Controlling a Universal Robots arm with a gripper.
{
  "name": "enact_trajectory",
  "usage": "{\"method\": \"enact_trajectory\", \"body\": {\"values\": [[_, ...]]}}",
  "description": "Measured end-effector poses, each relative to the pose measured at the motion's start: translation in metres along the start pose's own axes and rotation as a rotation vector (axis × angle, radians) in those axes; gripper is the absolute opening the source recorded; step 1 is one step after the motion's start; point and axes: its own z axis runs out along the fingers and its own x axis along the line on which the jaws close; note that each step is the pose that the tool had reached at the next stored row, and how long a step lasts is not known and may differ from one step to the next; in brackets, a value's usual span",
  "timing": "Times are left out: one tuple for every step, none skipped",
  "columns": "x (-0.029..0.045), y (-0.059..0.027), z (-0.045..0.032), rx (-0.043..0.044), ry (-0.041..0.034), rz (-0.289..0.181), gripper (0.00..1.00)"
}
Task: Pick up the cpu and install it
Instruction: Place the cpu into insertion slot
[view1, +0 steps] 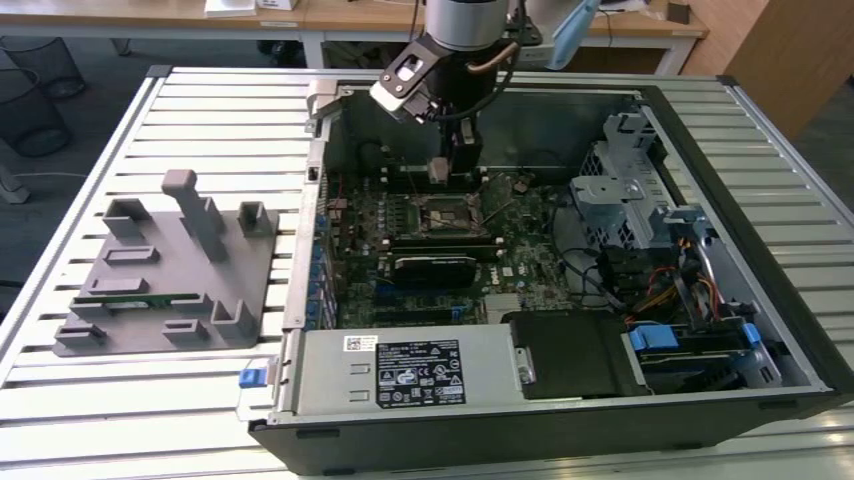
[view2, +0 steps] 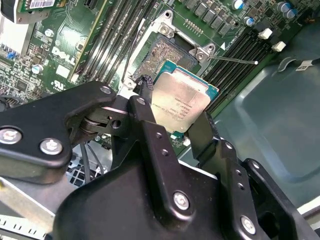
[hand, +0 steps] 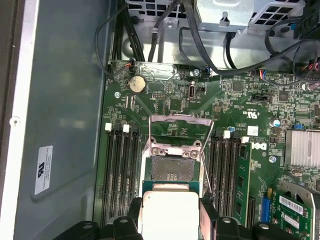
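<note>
Black two-finger gripper (view2: 172, 107) is clamped on the edges of the flat, square, silver-topped cpu (view2: 186, 97), poised over the open metal-framed socket (view2: 161, 52) and partly offset from it. Set down tilted or misaligned, the cpu could bend the socket contacts. The raised steel load plate (hand: 181, 125) and thin wire lever (view2: 232, 60) stand close by, and long black memory slots (hand: 122, 170) flank both sides.

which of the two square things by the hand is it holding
The cpu, the shiny silver-topped chip with a green rim, clamped in the hand. The socket beyond it sits open and empty on the motherboard.
</note>
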Motion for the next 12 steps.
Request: {"method": "enact_trajectory", "body": {"values": [[0.0000, 0.0001, 0.0011, -0.0001, 0.0001, 0.000, 0.53], [0.0000, 0.0004, 0.0022, -0.0001, 0.0001, -0.001, 0.53], [-0.0001, 0.0006, 0.0034, -0.0001, 0.0001, -0.002, 0.53], [-0.0001, 0.0007, 0.0047, -0.0001, 0.0000, -0.003, 0.53], [-0.0001, 0.0009, 0.0062, 0.0000, 0.0000, -0.005, 0.53], [-0.0001, 0.0009, 0.0078, 0.0000, 0.0000, -0.007, 0.53], [-0.0001, 0.0009, 0.0096, 0.0000, 0.0001, -0.009, 0.53], [-0.0001, 0.0009, 0.0114, 0.0000, 0.0001, -0.011, 0.53], [-0.0002, 0.0009, 0.0133, 0.0000, 0.0001, -0.013, 0.53], [-0.0002, 0.0008, 0.0151, 0.0000, 0.0001, -0.015, 0.53], [-0.0002, 0.0008, 0.0170, 0.0000, 0.0003, -0.016, 0.53], [-0.0002, 0.0008, 0.0188, 0.0000, 0.0003, -0.016, 0.53]]}}
